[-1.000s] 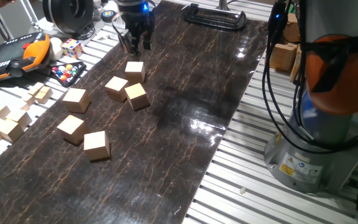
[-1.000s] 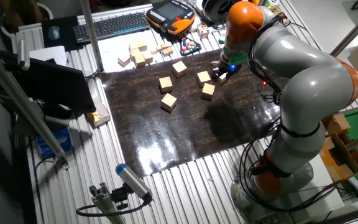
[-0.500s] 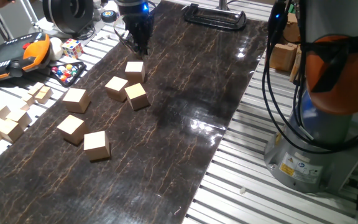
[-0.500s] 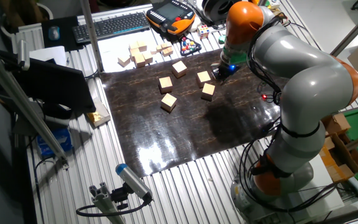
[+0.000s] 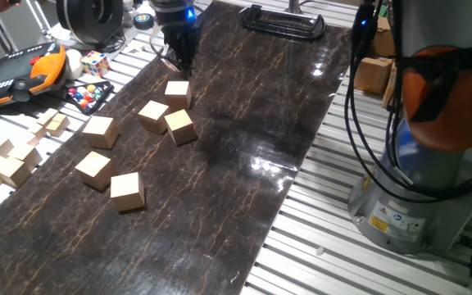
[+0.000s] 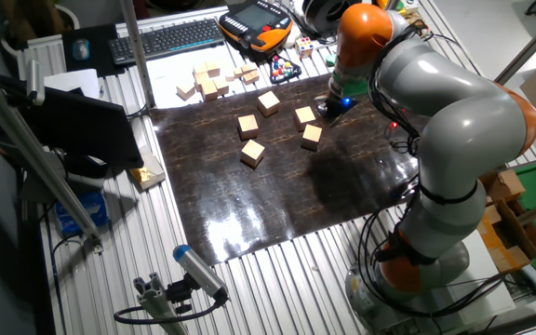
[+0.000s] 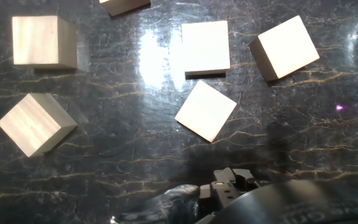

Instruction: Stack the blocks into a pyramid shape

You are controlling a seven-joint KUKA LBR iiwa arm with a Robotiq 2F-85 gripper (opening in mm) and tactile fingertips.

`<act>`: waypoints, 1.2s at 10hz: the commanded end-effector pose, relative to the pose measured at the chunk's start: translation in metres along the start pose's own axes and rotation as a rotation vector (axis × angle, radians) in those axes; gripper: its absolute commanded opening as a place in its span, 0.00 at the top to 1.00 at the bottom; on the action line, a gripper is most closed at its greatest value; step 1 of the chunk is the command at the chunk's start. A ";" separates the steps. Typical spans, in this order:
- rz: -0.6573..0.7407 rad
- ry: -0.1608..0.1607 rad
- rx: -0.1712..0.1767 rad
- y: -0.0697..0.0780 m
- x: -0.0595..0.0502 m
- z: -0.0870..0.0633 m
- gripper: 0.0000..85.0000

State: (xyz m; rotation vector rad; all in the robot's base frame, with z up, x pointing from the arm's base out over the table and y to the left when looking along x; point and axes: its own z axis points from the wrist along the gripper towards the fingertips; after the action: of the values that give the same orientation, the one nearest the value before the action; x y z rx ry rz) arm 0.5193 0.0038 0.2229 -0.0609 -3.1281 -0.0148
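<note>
Lying flat and separate on the dark marbled mat (image 5: pixel 244 139): six tan wooden blocks, none stacked, no pyramid tier formed.

Item 1: block (image 5: pixel 178 93), nearest the tool, just below it in one fixed view.
Items 2 and 3: blocks (image 5: pixel 153 115) and (image 5: pixel 181 126), close together near the mat's middle, turned at different angles; whether they touch cannot be told.
Item 4: block (image 5: pixel 100 131), towards the mat's left edge.
Items 5 and 6: blocks (image 5: pixel 94 170) and (image 5: pixel 127 191), nearest the camera, close beside each other.

Tool (image 5: pixel 182 59): black, two-fingered, on the KUKA arm (image 6: pixel 435 112), poised at the far end of the mat beyond the blocks, holding nothing; fingers appear drawn close together with no block between them. In the other fixed view the tool (image 6: pixel 333 105) sits just beside a block (image 6: pixel 305 116) without visible contact. The hand view looks down on six blocks on the mat, one (image 7: pixel 206 110) turned diamond-wise at centre.

Off the mat, on the slatted counter (image 5: pixel 301 246): a loose pile of paler wooden pieces (image 5: pixel 6 160), a multicoloured puzzle cube (image 5: pixel 95 63), an orange-and-black handheld controller (image 5: pixel 19 72) and a keyboard (image 6: pixel 170 39).
</note>
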 end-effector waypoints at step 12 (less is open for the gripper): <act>0.074 -0.020 0.027 0.014 -0.008 0.030 0.99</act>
State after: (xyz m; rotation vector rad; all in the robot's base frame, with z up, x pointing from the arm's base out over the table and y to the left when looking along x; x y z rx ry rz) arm 0.5279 0.0177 0.1927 -0.1814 -3.1423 0.0277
